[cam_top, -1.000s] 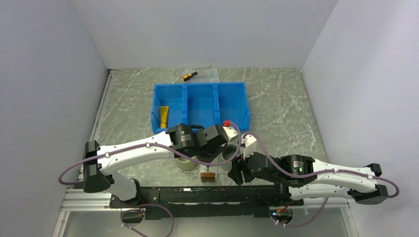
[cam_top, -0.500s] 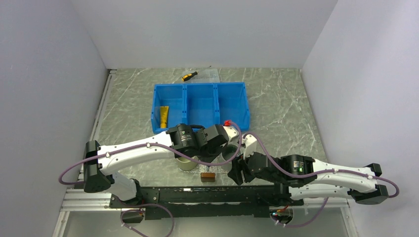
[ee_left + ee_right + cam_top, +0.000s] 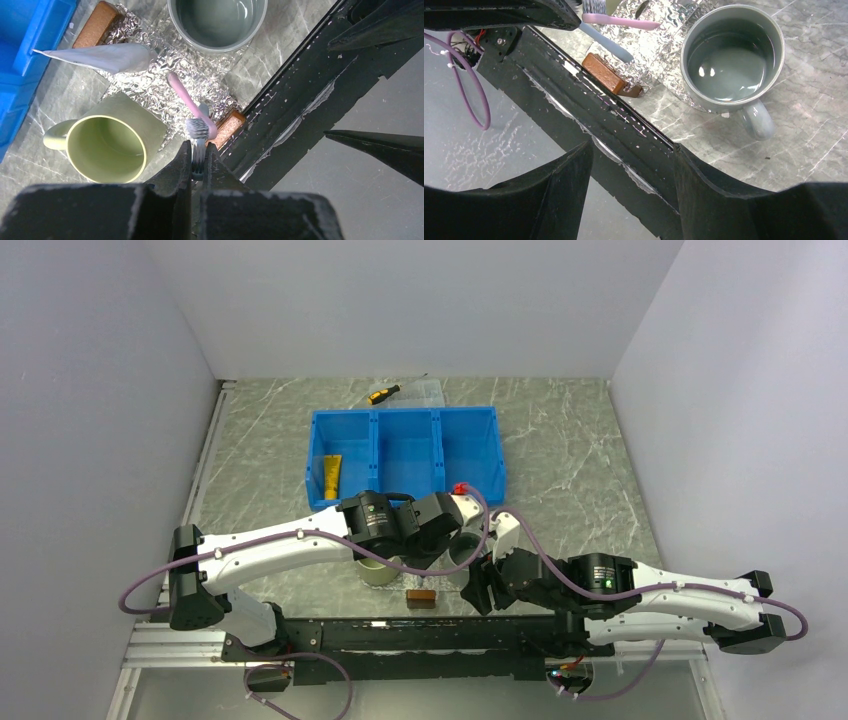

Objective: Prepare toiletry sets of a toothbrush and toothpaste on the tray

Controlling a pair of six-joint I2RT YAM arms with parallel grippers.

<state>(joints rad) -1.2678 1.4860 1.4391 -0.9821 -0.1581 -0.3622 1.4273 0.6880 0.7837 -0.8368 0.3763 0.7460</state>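
Two mugs (image 3: 145, 125), one toothpaste (image 3: 110, 56), pink toothbrush (image 3: 182, 95), grey toothbrush (image 3: 609, 44)

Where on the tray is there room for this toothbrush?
The tray is bare between the toothpaste and the pink toothbrush, and along the grey mug side. Crowded: the rail-side wooden handle end, where the left gripper holds the blue-grey toothbrush; the green mug flanks it.

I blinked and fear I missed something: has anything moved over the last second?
Nothing visibly changed. The left hand stays shut on the grey-blue toothbrush at the tray. The right hand stays open with nothing in it. Both arms, the blue bin, its yellow tube and the screwdriver are where they were.
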